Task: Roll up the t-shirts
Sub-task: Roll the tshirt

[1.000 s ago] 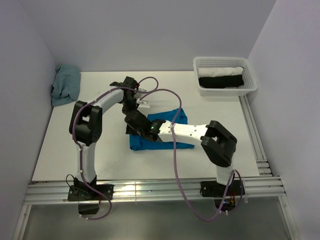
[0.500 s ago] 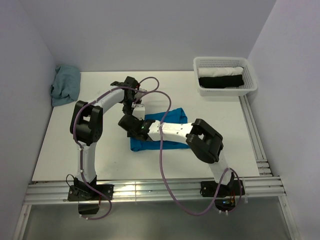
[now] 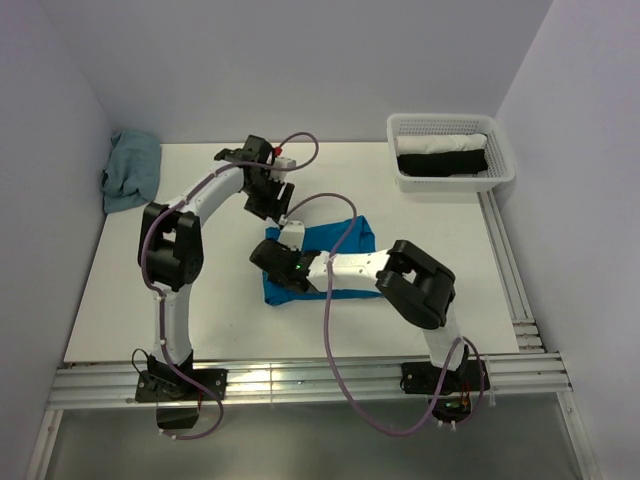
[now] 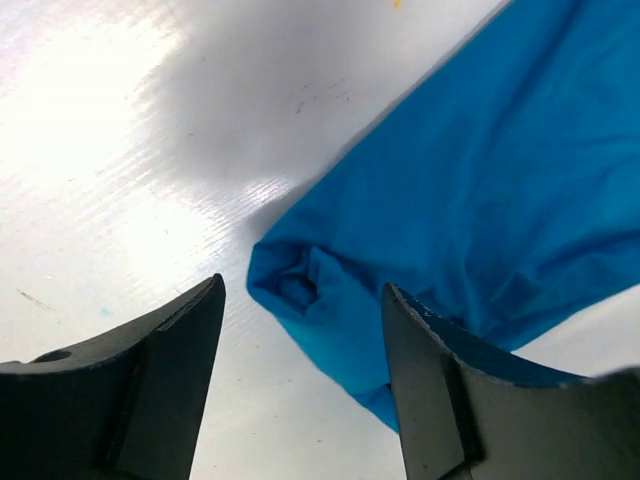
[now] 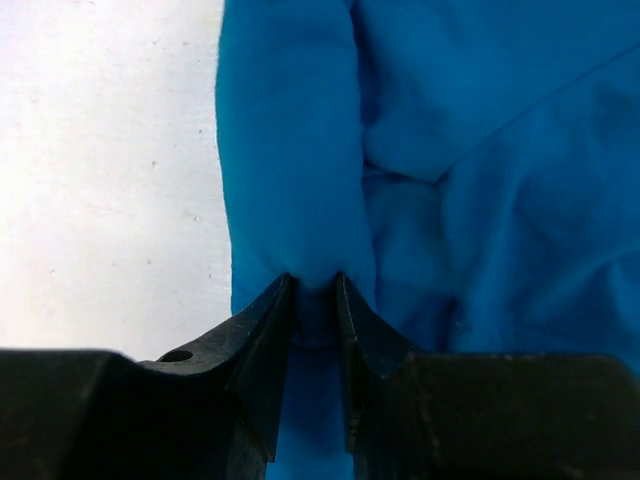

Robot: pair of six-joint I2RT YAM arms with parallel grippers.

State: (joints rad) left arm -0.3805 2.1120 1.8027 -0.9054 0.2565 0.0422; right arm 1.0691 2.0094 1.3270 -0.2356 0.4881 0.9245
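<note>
A bright blue t-shirt (image 3: 335, 258) lies bunched and partly rolled in the middle of the white table (image 3: 150, 280). My right gripper (image 3: 268, 252) is low at the shirt's left edge. In the right wrist view its jaws (image 5: 314, 280) pinch a rolled fold of the blue t-shirt (image 5: 290, 150). My left gripper (image 3: 276, 200) hangs raised just behind the shirt. In the left wrist view it (image 4: 302, 290) stands open with nothing held, and the rolled end of the t-shirt (image 4: 330, 310) lies on the table below its fingers.
A white mesh basket (image 3: 500, 160) at the back right holds a white roll and a black roll. A crumpled grey-teal cloth (image 3: 130, 170) sits in the back left corner. Metal rails (image 3: 510, 280) run along the table's right and near edges.
My left gripper has opened and lifted back from the shirt. My right gripper moved down to the shirt and closed on the rolled fold at its left edge.
</note>
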